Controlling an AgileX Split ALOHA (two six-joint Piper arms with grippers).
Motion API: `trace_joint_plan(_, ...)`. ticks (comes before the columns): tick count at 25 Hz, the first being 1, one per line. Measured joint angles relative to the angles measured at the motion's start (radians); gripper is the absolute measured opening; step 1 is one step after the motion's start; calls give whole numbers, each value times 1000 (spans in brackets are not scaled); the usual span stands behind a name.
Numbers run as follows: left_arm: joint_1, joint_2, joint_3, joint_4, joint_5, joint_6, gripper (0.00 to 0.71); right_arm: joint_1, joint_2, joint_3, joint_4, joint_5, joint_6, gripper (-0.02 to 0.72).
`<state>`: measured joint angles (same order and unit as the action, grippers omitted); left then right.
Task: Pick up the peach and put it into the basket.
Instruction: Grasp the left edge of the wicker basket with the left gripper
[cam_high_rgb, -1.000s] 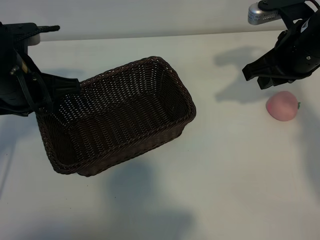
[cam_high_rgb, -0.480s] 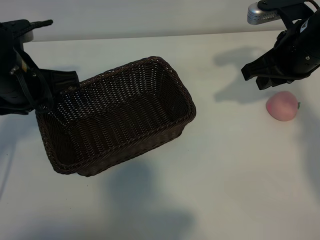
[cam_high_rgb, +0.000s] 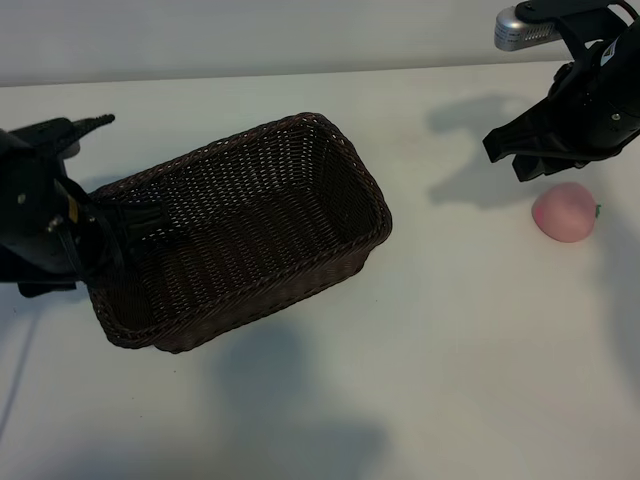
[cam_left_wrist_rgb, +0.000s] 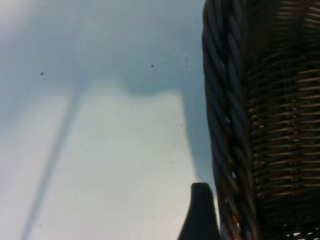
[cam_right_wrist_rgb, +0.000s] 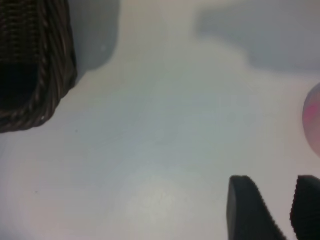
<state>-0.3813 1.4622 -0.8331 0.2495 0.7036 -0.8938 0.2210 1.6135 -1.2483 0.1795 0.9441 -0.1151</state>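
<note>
So far nothing is done: the peach (cam_high_rgb: 566, 212) lies on the table (cam_high_rgb: 450, 350), not yet picked up, and the basket (cam_high_rgb: 350, 160) holds nothing. Just below and beside the right gripper (cam_high_rgb: 530, 160), whose jaws stand partly apart and empty, sits the peach; the basket is well apart from it. At the basket's near end, the left gripper (cam_high_rgb: 135, 215) straddles the rim, open.

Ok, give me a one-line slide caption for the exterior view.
Left gripper at the wicker basket's near end; right gripper poised empty beside the peach on the white table.
</note>
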Motion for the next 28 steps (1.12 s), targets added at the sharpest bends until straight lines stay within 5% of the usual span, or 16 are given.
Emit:
trace_joint_plan(11, 115, 11, 4, -68, -43, 49, 582, 0, 0, 0, 8, 7, 0, 269)
trace_joint_plan(28, 119, 255, 4, -202, -154, 153, 583, 0, 0, 0, 15, 7, 0, 269)
